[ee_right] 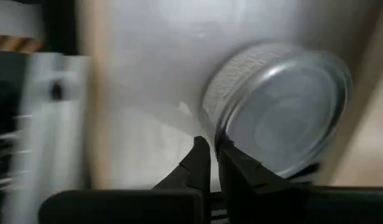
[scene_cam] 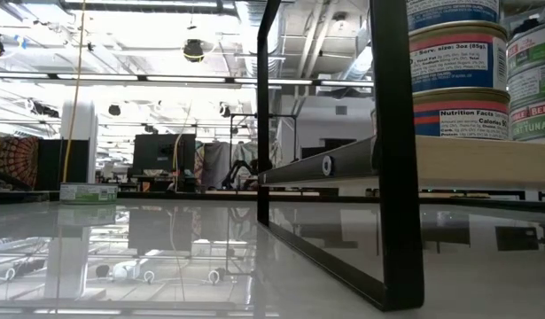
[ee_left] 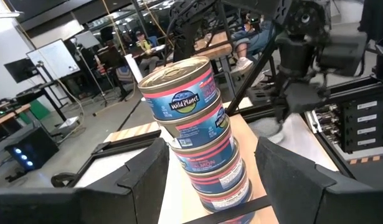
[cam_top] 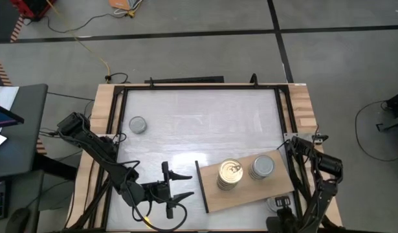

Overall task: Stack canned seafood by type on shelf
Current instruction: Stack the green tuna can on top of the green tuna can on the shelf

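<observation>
Left tool (cam_top: 179, 186) stands wide just beside the shelf (cam_top: 215, 197). On it, the gold-lid stack (ee_left: 194, 134) reads "Wild Planet"; the silver-lid stack (cam_top: 262, 167) beside it. Right tool (ee_right: 211, 163), fingers together, touches a silver tin (ee_right: 281, 115) lying beside the shelf. One tin (cam_top: 138, 125) sits far back on the tabletop (cam_top: 205, 123).

White glossy tabletop (cam_top: 205, 116) with light wood side rails (cam_top: 302, 107) and black metal frame bars (cam_top: 186, 80) along the 12 o'clock edge. Grey floor (cam_top: 186, 55) around it, crossed by dark tape lines (cam_top: 276, 19). Yellow cable (cam_top: 88, 48) runs over the floor toward the 11 o'clock corner. Orange object (cam_top: 124, 6) on the floor at 11 o'clock. Dark side desk (cam_top: 17, 129) at 9 o'clock, laptop (cam_top: 1, 116) on it. Low view: open workshop, ceiling lights (scene_cam: 192, 44), small green-white tin (scene_cam: 88, 191) far off. Left wrist view: seated people (ee_left: 141, 43) and a whiteboard (ee_left: 54, 59) in the background.
</observation>
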Available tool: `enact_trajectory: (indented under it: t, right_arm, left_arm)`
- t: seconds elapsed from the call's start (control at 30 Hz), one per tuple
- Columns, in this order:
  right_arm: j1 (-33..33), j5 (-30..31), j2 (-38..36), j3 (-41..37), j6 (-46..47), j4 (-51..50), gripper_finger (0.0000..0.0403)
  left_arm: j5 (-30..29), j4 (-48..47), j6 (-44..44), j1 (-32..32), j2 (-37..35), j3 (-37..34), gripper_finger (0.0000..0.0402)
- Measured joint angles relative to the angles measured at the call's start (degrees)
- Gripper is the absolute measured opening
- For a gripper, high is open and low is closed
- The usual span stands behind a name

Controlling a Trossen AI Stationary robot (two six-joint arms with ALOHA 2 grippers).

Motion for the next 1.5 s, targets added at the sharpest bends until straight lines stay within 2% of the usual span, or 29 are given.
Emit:
enact_trajectory:
  t: [0.17, 0.53, 0.7, 0.87, 1.03, 1.3, 1.4, 1.5]
  right_arm:
    - [0.17, -1.9, 0.11, 3.45, 0.43, 0.83, 0.0055]
    - [-1.37, -4.89, 0.11, 5.89, 1.55, -2.84, 0.0055]
    - [-2.76, -0.8, 0.03, 8.59, 4.83, -7.11, 0.0056]
    - [-6.51, 1.0, 0.0, 8.42, 11.85, -3.13, 0.0064]
    - [-10.23, -0.72, 0.0, 8.42, 20.84, -0.83, 0.0103]
    - [-12.97, -6.96, 0.0, 8.38, 38.66, 0.04, 0.0233]
    - [-13.21, -8.73, 0.87, 8.38, 43.21, 0.29, 0.0247]
    - [-13.2, -11.26, 3.07, 8.36, 44.13, 0.27, 0.0239]
  left_arm:
    - [0.0, -0.09, -0.25, 0.0, 0.02, 0.0, 0.0228]
    - [0.61, -0.55, -0.71, 0.0, 0.02, 0.0, 0.0228]
    - [2.47, 1.79, -0.65, 0.22, 0.02, 0.0, 0.0228]
    - [5.18, 10.6, 4.54, 1.94, 0.02, 0.0, 0.0228]
    - [5.54, 10.22, 9.86, 1.76, -0.11, 2.04, 0.0228]
    - [6.24, 8.16, 16.79, -0.33, -0.15, 3.06, 0.0228]
    - [6.4, 8.09, 19.34, -0.33, -0.15, 3.06, 0.0228]
    - [7.67, 8.16, 21.07, 0.24, -0.15, 3.06, 0.0228]
